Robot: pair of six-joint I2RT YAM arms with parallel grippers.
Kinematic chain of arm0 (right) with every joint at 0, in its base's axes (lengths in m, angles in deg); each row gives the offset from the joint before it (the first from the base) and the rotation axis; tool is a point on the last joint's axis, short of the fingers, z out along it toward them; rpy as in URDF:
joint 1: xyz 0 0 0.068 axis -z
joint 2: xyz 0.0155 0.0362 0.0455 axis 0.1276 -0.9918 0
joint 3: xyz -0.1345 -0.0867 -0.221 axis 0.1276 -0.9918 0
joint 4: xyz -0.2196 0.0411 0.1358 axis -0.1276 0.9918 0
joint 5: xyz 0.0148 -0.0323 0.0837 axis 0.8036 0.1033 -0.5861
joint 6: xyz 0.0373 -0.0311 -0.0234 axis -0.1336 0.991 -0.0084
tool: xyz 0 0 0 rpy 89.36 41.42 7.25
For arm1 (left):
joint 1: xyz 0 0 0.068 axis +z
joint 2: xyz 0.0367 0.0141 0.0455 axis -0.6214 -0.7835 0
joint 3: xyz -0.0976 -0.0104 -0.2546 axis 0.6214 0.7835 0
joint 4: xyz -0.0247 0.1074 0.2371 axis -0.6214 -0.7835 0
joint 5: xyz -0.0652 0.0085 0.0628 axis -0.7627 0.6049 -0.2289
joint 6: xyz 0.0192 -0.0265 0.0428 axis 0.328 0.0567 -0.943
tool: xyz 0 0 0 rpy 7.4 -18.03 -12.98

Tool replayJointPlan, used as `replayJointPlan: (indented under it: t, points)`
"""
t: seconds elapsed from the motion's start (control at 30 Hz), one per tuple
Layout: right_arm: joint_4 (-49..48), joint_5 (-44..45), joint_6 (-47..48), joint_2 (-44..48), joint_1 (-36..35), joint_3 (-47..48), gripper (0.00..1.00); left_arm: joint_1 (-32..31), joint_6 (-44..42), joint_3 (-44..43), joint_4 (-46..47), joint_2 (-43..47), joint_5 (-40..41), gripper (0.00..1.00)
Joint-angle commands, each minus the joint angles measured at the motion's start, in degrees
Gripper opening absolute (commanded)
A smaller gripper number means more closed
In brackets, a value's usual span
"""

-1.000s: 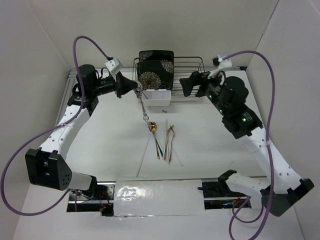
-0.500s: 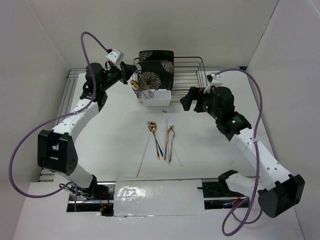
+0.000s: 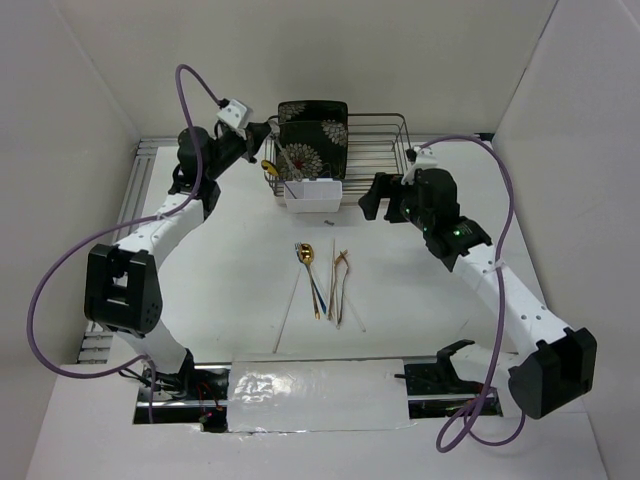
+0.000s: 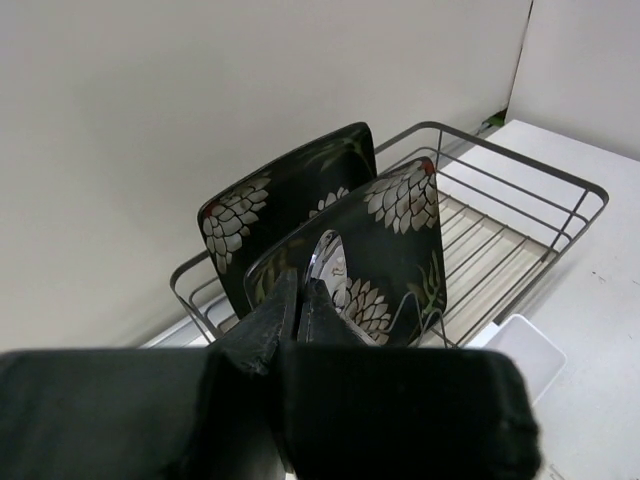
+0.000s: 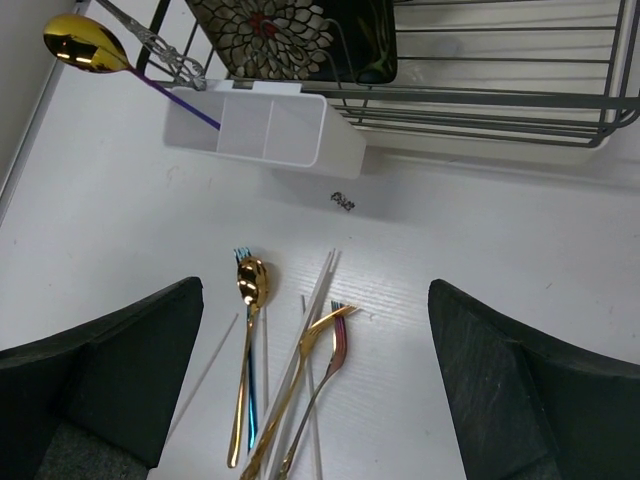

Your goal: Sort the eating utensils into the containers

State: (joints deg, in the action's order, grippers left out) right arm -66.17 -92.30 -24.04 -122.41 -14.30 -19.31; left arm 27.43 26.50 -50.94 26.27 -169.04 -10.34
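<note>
My left gripper (image 3: 262, 152) is shut on a silver spoon (image 4: 328, 262) near its bowl. The spoon's ornate handle (image 5: 150, 45) slants down toward the left compartment of the white caddy (image 5: 300, 150), which hangs on the rack's front. A gold spoon with a purple handle (image 5: 85, 42) leans out of that same compartment. On the table lie a gold spoon (image 5: 248, 280) over a blue fork (image 5: 240, 256), a gold fork (image 5: 322, 322), a pink fork (image 5: 339, 345) and pale chopsticks (image 5: 318, 285). My right gripper (image 5: 315, 300) hovers open above that pile, holding nothing.
The grey wire dish rack (image 3: 385, 135) stands at the back with two black floral plates (image 3: 312, 135) upright in its left end. A small dark scrap (image 5: 343, 200) lies on the table just in front of the caddy. White walls close in on both sides.
The left gripper has swung back with the silver spoon, bringing its handle from hanging in front of the caddy to just above its back edge. The right gripper has dropped lower, over the table.
</note>
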Motion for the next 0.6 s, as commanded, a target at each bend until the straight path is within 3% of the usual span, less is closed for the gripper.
replayJointPlan:
  t: [0.0,0.37,0.57]
  points:
    - [-2.9,-0.7,1.2,-0.5,1.0,0.3,1.0,0.2,-1.9,1.7,8.7,-0.8,-0.9,0.0]
    - [-4.2,-2.3,0.9,-1.5,2.1,-0.3,1.0,0.0,-2.8,6.9,9.8,1.3,-5.6,0.0]
    - [-4.7,-4.2,1.3,-2.6,2.2,-0.8,1.0,-1.8,-5.2,8.4,12.9,-0.2,-3.0,0.0]
